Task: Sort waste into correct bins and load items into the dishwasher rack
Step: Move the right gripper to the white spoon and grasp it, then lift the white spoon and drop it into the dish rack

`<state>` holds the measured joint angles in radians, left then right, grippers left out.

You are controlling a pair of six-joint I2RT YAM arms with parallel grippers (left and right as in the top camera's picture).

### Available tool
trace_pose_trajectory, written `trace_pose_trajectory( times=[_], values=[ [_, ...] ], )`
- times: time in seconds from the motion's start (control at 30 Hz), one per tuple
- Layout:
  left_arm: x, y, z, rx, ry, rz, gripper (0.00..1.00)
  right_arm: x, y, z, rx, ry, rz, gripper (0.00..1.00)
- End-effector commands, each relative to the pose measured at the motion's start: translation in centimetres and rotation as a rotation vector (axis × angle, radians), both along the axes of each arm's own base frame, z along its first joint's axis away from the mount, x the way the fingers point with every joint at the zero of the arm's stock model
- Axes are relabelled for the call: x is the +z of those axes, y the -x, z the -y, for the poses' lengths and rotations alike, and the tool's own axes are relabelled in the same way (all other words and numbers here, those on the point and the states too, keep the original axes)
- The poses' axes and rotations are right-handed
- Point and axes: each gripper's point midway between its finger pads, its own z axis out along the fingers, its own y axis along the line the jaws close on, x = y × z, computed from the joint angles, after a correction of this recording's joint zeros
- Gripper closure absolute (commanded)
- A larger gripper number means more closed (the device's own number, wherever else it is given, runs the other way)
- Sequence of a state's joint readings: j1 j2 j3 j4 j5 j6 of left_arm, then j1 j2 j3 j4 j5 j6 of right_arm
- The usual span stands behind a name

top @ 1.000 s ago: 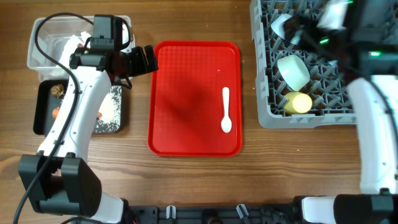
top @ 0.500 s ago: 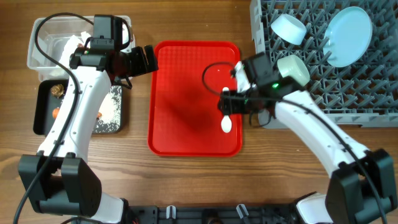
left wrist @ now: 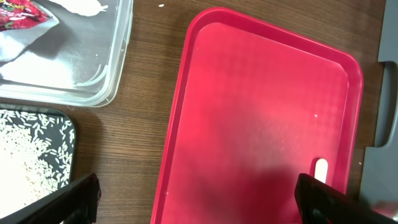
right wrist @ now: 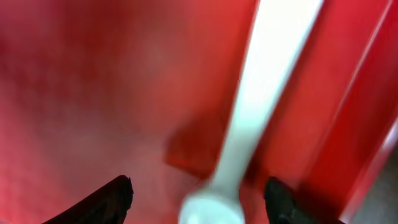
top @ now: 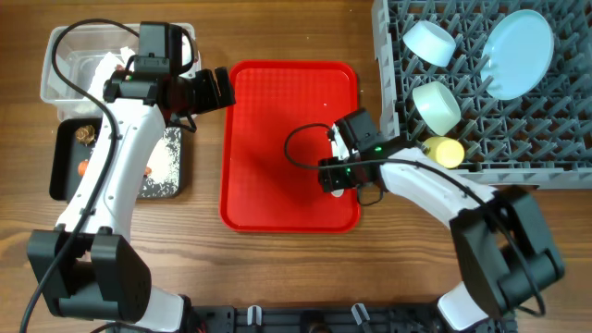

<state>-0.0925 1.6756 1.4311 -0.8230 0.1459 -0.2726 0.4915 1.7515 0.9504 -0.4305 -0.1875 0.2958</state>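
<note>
Now the R arm is working the spoon pickup. The right gripper (right wrist: 199,202) is hanging low over the long white plastic spoon (right wrist: 267,93), jaws spread wide w/ 1 fingertip (right wrist: 118,193) on each side, nothing clamped yet. The spoon is lying on the right part of the big red rectangular serving tray (top: 268,166), near its right rim. The wrist view is blurring, so I can't tell about tray contact.

Next move, I'm guessing: closing on the handle, lifting, then carrying it right to the large grey pegged dishwasher rack (top: 481,157). The rim is crowding 1 finger, so a slip is possible.

The rack is holding the round light-blue plate (top: 518,54), 2 pale blue-green bowls (top: 430,42) and the small yellow cup (top: 447,151).

Meanwhile the left gripper (left wrist: 199,202) is hovering released and empty over the tray's far-left corner, beside the clear plastic tub (top: 55,88) and the shallow black tray (top: 57,185) w/ white rice grains (left wrist: 25,155). Nothing is blocking the path.
</note>
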Motion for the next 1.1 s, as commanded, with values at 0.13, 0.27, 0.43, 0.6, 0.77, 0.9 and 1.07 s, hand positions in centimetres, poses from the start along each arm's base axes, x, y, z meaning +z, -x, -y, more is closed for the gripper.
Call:
trace_pose_trajectory(
  times=[0.13,0.27,0.43,0.6,0.77,0.9,1.07],
  values=[
    [0.5,-0.2,0.0,0.009,-0.003,0.015,0.00,-4.1,1.0,1.5,-0.031,0.096,-0.081,0.36],
    [0.5,-0.2,0.0,0.009,-0.003,0.015,0.00,-4.1,1.1,1.5,-0.031,0.096,-0.082,0.64],
    [0.5,-0.2,0.0,0.009,-0.003,0.015,0.00,-4.1,1.1,1.7,-0.045,0.098,-0.091,0.96],
    [0.5,-0.2,0.0,0.009,-0.003,0.015,0.00,-3.6,0.7,1.7,-0.044,0.094,-0.082,0.96],
    [0.5,-0.2,0.0,0.009,-0.003,0.015,0.00,0.0,-1.0,1.1,-0.027,0.071,-0.024,0.96],
    [0.5,-0.2,0.0,0.009,-0.003,0.015,0.00,6.2,-3.3,1.1,-0.048,0.033,0.090,0.96],
    [0.5,-0.2,0.0,0.009,-0.003,0.015,0.00,15.2,-6.0,4.8,-0.171,0.023,0.281,0.96]
  ],
)
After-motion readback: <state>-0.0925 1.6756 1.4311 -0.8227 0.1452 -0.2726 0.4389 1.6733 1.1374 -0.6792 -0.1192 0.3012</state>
